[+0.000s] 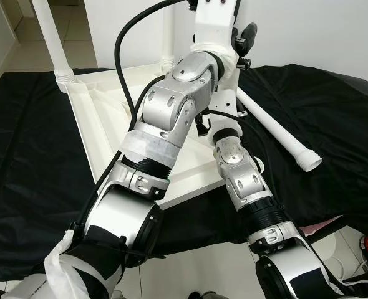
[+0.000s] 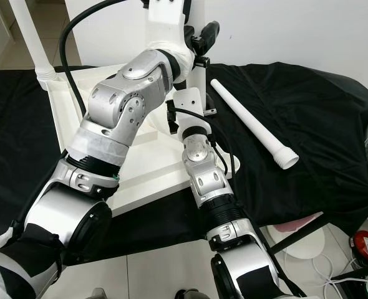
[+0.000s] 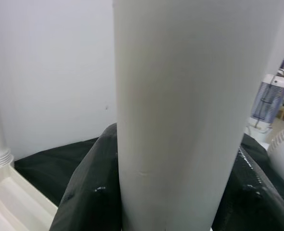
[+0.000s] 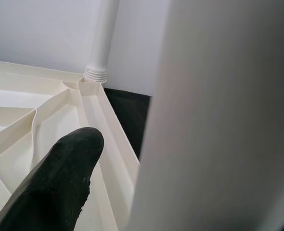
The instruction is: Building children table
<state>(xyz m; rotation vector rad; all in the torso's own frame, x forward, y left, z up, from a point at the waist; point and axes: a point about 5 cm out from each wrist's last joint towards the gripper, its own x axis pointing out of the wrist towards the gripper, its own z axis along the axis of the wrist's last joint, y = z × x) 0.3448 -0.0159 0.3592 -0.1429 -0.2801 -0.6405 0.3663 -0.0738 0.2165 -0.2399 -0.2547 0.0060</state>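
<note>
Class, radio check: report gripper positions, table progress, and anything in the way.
Both grippers up at an upright white table leg, right gripper's finger beside it. Upturned tabletop on black cloth. One loose leg lying on cloth, unfitted.
</note>
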